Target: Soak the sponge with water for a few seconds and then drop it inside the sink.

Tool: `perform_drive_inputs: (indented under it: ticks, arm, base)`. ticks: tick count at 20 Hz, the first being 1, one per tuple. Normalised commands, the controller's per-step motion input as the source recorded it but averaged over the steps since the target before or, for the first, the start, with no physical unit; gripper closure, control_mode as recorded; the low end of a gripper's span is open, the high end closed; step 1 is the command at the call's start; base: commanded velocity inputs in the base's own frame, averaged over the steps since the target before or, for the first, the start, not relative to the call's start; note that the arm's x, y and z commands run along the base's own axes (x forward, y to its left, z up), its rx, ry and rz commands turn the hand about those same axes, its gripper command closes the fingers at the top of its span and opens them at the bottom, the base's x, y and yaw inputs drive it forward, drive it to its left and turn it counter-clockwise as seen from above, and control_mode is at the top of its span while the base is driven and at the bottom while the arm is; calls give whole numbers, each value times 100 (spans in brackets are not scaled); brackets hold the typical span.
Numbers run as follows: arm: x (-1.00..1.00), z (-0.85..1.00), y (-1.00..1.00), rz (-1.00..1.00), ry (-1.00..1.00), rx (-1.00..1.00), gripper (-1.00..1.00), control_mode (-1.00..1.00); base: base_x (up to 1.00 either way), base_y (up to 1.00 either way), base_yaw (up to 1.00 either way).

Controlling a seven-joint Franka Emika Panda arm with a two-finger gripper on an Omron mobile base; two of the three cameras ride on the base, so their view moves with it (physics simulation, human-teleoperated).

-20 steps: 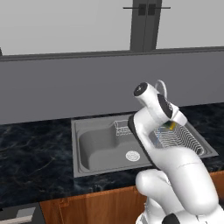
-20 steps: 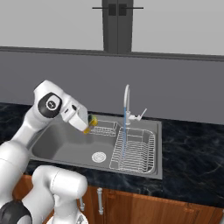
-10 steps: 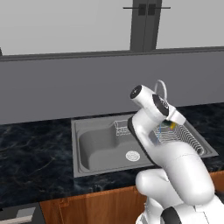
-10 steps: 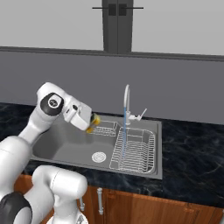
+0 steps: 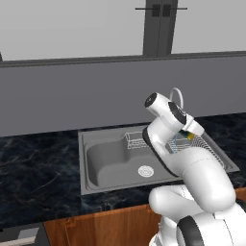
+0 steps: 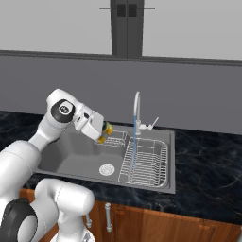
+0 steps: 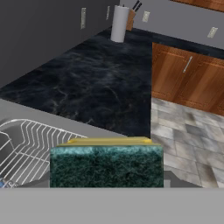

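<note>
Now | sponge (image 6: pixel 107 130) clamped in hand (image 6: pixel 104 132) | above sink (image 6: pixel 71 158) basin

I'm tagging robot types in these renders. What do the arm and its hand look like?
A glossy white arm of rounded, bulbous segments, with dark grey or black joint rings and a round black cap with a small pale mark at the wrist joint. The hand is a boxy white block. No cables show.

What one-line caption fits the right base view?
Gripper holds the sponge above the sink, left of the water running from the faucet.
</note>
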Motion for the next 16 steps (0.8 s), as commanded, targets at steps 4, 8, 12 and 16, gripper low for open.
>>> perform_drive_inputs:
  ticks: [4,8,12,16]
  arm:
    - [23,-1,-15,0,0,0,100,-100]
    - [23,-8,-13,0,0,0,100,-100]
    - [17,-16,-9,0,0,0,100,-100]
    - [13,-17,-6,0,0,0,100,-100]
  base:
    - [0,0,0]
    - [0,0,0]
    - [0,0,0]
    - [0,0,0]
